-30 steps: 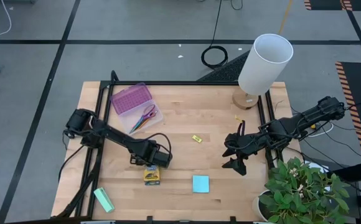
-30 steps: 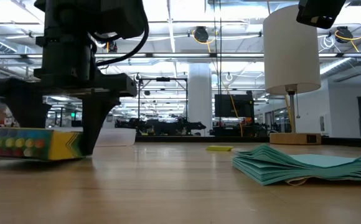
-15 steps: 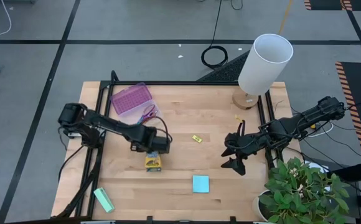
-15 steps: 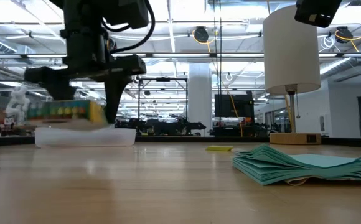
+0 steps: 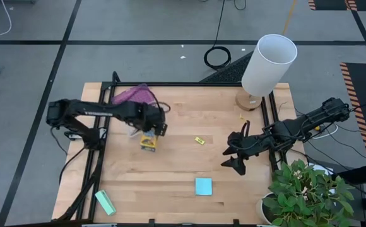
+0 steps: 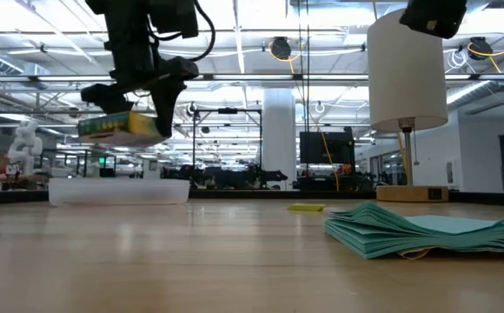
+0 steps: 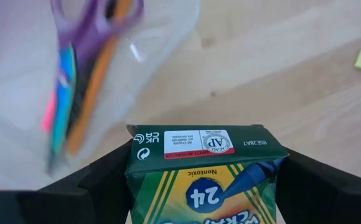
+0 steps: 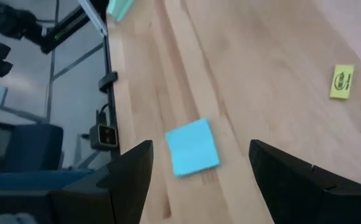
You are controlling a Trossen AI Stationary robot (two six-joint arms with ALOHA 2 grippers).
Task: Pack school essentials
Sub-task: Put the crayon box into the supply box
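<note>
The crayon box is up in the air, off the worktop, and the left hand is holding it tight on both sides. In the low view the box hangs above a clear tray that sits on the wood. From the left wrist view the green and yellow box fills the space between the two dark fingers, and just past it lies the clear tray with the purple-handled scissors and some thin pens inside. A purple lid sits at the far side of the tray. So the step in hand looks like carrying the crayon box to the tray to pack it. Next, the left hand probably needs to go a little farther over the tray, come down gently, and let go so the box lands inside and not on the rim or on top of the scissors. The cyan sticky-note pad and the tiny yellow piece lie on the worktop, not packed yet. A mint-green block lies near the front corner. The right hand waits by the right side of the worktop, with its fingers partly open and nothing in them. A white lamp stands at the back.
</note>
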